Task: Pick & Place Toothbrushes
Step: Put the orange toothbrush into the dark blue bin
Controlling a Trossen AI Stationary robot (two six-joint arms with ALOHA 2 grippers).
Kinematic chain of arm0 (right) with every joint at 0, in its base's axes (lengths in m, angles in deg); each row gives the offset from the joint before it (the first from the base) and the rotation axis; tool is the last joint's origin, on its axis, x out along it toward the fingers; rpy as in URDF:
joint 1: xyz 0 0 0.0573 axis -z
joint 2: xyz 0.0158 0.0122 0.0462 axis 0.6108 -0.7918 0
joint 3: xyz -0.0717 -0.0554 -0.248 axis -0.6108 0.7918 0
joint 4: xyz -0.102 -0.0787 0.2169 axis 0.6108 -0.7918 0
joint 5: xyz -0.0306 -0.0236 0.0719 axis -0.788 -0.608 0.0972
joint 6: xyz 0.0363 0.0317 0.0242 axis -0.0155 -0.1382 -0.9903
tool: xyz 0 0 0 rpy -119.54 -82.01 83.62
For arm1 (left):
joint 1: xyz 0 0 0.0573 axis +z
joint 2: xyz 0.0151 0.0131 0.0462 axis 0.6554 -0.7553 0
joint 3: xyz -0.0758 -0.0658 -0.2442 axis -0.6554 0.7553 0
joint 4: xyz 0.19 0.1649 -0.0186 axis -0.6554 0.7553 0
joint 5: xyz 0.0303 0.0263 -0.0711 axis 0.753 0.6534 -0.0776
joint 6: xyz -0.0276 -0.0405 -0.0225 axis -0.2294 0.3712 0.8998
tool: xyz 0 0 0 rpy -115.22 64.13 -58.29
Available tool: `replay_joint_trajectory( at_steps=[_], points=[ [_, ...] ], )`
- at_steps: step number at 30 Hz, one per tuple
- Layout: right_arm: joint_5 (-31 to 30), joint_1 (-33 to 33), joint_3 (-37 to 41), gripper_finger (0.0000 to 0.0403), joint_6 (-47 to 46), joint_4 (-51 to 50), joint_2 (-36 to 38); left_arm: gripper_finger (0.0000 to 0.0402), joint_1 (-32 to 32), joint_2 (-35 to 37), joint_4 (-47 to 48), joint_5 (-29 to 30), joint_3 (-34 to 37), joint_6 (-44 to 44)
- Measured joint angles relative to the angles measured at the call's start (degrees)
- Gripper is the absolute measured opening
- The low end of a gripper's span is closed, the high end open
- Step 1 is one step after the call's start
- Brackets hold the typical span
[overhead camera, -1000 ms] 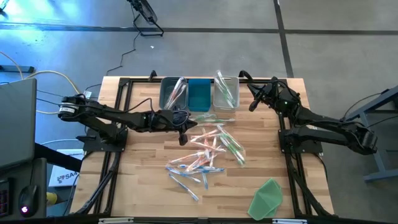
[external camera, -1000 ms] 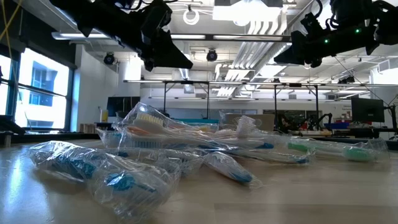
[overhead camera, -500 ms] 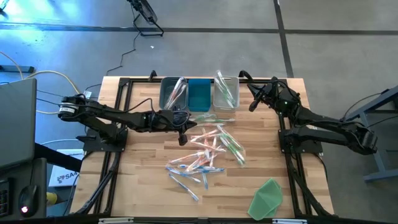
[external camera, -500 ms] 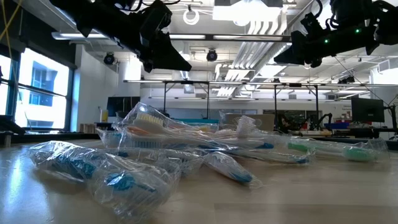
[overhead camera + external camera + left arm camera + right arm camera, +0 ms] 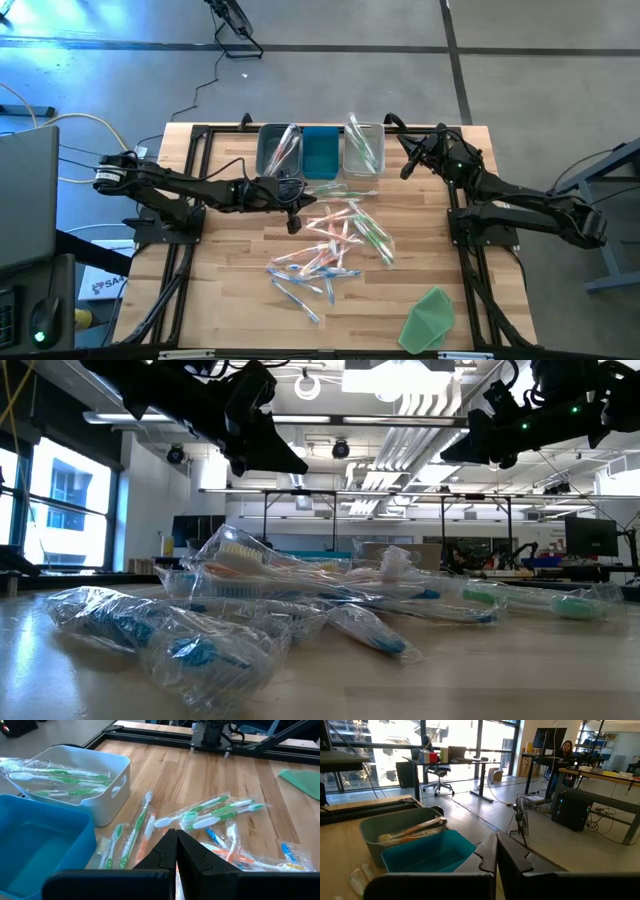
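Observation:
Wrapped toothbrushes [image 5: 335,245] in pink, blue and green lie in a loose pile in the middle of the table; they fill the foreground of the low view [image 5: 300,600]. More lie in the grey bin [image 5: 278,150] and the white bin [image 5: 363,148], with the blue bin [image 5: 320,152] between them. My left gripper [image 5: 294,224] hovers shut above the pile's left edge, with its fingers [image 5: 176,840] closed on nothing. My right gripper [image 5: 404,168] hangs shut in the air beside the white bin, its fingers [image 5: 496,847] also empty.
A folded green sheet [image 5: 428,318] lies near the table's near right corner. Black frame rails [image 5: 190,200] run along the table's left, right and far sides. Bare wood shows at the table's near left. A person [image 5: 566,747] sits far off in the room.

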Motion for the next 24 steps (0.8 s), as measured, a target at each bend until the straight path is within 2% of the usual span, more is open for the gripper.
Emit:
replay_joint_trajectory(
  at_steps=[6, 16, 19, 24],
  points=[
    [0.0, 0.0, 0.0, 0.0002, 0.0, 0.0, 0.0, 0.0001, 0.0, 0.0, 0.1, -0.9, 0.0, 2.7],
    [0.0, 0.0, 0.0, 0.0002, 0.0, 0.0, 0.0, 0.0007, 0.0, 0.0, 2.4, -2.2, 0.1, 1.3],
    [0.0, 0.0, 0.0, 0.0002, 0.0, 0.0, 0.0, 0.0032, 0.0, 0.0, 2.4, -2.2, 0.1, 0.8],
    [0.0, 0.0, 0.0, 0.0002, 0.0, 0.0, 0.0, 0.0097, 0.0, 0.0, 1.3, -2.4, 0.1, 0.8]
  ],
)
